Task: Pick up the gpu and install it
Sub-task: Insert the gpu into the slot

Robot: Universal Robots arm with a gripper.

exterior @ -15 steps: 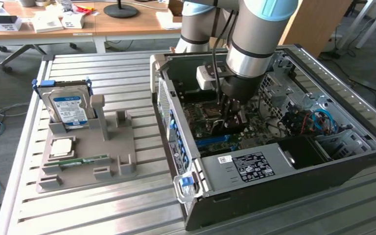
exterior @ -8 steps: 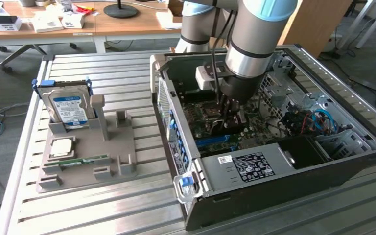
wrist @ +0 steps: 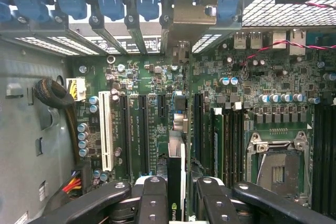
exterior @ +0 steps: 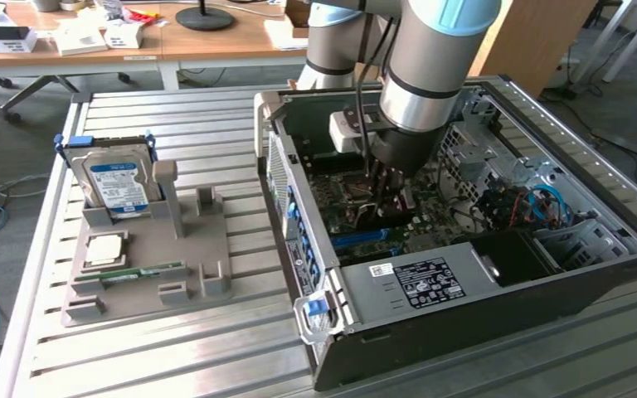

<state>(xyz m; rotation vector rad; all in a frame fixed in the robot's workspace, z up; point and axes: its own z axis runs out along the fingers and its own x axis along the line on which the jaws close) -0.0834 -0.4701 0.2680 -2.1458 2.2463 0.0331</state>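
gpu (wrist: 176,182) edge-on in the wrist view, a thin dark card with a green logo at its near end; held upright on its edge over the motherboard (wrist: 157,82), in line with the slots; it lies between the long black slots (wrist: 142,129) and the memory bank (wrist: 218,140); cannot tell if its lower edge is seated in a slot.

Hand (wrist: 182,184) clamped on the gpu; dark fingers (wrist: 152,198) press on either side of the card, no gap seen.

Exterior view: hand (exterior: 391,195) reaches straight down into the open case (exterior: 430,282), low over the board near its middle; the arm (exterior: 430,75) stands upright above it.

Around the card in the wrist view: white slot (wrist: 105,124) beyond the black ones; bare CPU socket (wrist: 275,166) past the memory; a row of blue clips (wrist: 113,3) along the rear wall; a metal bracket (wrist: 189,17) among them, in line with the card.

Case lies on its side on the slatted bench (exterior: 186,356), open side up; to the exterior view's left, apart from the case, a grey holder (exterior: 202,249); in it a hard drive (exterior: 119,186) upright, a square chip (exterior: 106,249) flat, a green memory stick (exterior: 142,272) lying in its groove.
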